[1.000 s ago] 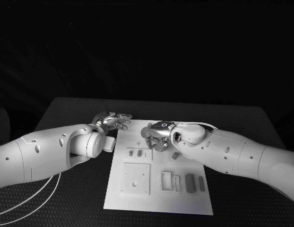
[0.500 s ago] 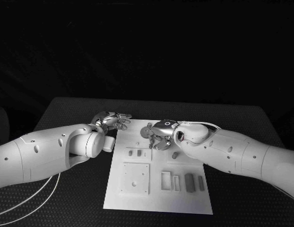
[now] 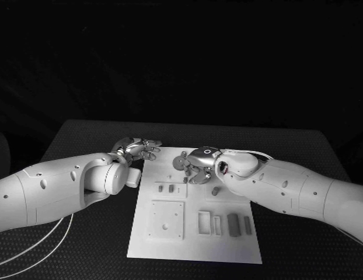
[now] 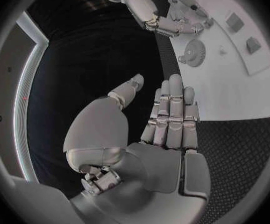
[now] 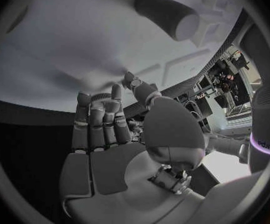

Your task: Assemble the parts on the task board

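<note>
The right hand [image 3: 196, 165] hovers fingers-down over the far end of the task board [image 3: 196, 233], gripping no part, while the left hand [image 3: 137, 149] waits empty and spread beside the board's far-left corner on the desk [image 3: 291, 146] (apparently to keep clear), and grey parts [image 3: 234, 224] lie at the near end.

black textured table [image 3: 80, 245] with a dimpled mat-like surface, flat white rectangular task board plate [image 3: 194, 248] lying in the middle, long side running near to far, thin white cables [image 3: 30, 248] trailing across the near left corner
</note>
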Motion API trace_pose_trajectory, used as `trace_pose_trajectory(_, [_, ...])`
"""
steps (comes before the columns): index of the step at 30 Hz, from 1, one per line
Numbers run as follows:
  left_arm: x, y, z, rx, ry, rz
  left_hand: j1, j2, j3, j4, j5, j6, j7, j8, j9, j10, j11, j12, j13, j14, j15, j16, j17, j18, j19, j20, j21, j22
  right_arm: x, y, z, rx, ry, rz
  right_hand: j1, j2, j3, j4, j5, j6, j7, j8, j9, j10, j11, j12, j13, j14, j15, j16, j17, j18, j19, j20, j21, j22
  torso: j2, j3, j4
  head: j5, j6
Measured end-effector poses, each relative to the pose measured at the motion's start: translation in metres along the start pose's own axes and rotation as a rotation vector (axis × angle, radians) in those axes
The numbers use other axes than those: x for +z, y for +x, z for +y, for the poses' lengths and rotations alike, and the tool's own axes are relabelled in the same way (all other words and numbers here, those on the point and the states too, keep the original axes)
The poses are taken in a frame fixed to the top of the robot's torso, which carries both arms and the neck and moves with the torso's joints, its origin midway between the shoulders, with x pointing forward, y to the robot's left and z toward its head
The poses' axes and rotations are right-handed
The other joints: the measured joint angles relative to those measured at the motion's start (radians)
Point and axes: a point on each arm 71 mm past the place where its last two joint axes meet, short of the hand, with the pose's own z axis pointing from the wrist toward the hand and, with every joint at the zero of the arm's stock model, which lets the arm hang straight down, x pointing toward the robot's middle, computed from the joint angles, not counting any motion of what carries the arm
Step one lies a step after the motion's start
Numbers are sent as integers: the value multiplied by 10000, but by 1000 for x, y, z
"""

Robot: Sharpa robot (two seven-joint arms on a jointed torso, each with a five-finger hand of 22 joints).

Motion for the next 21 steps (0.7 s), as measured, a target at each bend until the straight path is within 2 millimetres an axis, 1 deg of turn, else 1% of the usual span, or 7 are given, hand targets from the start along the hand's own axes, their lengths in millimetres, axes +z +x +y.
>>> trace_pose_trajectory(1, [0,0,0,0,0,0,0,0,0,0,0,0,0,0,0,-3,-3,26,0,0,0,-20,0,0,0,0,0,0,0,0,0,17,11,-43,55,-55,0,0,0,-242,43,-137,-63,-20,56,0,-6,0,0,0,-12,0,0,0,-15,-8,0,-2,1,0,0])
trace_pose_trajectory(4, [0,0,0,0,0,3,0,0,0,0,0,0,0,0,0,-9,-8,26,0,0,0,-20,0,0,0,0,0,0,0,-1,0,81,14,-165,387,-34,222,17,0,-730,9,-406,-183,-36,70,0,-15,-32,-31,0,-30,0,0,0,-39,-22,1,-7,9,0,6])
trace_pose_trajectory(7, [0,0,0,0,0,2,0,0,0,0,0,0,0,0,0,-9,-8,26,1,0,0,-20,11,0,0,0,0,-1,1,-2,2,146,-61,-240,799,-39,712,42,0,-980,-127,-515,-258,-111,7,0,-43,-36,-35,0,-59,0,0,0,-96,-45,1,-12,16,-1,7])
trace_pose_trajectory(8, [0,0,0,0,0,1,0,0,0,0,0,0,0,0,-5,-8,-8,26,-3,0,0,-20,11,0,0,0,0,-1,1,-2,3,164,-93,-248,883,-59,920,52,0,-1099,-117,-516,-271,-57,-69,-1,-50,-36,-35,0,-72,0,0,0,-97,-48,1,-13,19,-1,7])
trace_pose_trajectory(12, [0,0,0,0,-1,-4,0,0,0,0,0,0,0,0,-9,-9,-8,26,-8,0,0,-20,11,1,0,0,0,8,2,-2,5,228,-205,-247,957,-112,1623,70,0,-1063,-161,-515,-281,-107,-119,0,-55,-36,-35,0,-98,0,0,0,-97,-42,3,-17,22,-1,0])
trace_pose_trajectory(15, [0,0,0,-1,-2,-5,0,0,26,-26,0,0,0,0,-9,-9,-9,26,-8,0,0,-20,15,1,0,0,0,8,2,-2,6,258,-275,-207,957,-111,1850,70,0,-1042,-181,-516,-281,-107,-119,0,-59,-36,-35,0,-104,0,-39,38,-97,-10,3,-18,21,13,-9])
trace_pose_trajectory(21, [0,0,0,-3,-3,0,0,0,26,-26,0,0,0,0,-9,-9,-9,26,-8,0,0,-20,20,0,0,0,0,7,3,0,10,312,-461,-84,997,-72,1981,73,1,-1030,-193,-463,-281,-143,-154,0,-60,-36,-34,0,-115,0,-40,39,-97,17,4,-17,16,27,-35])
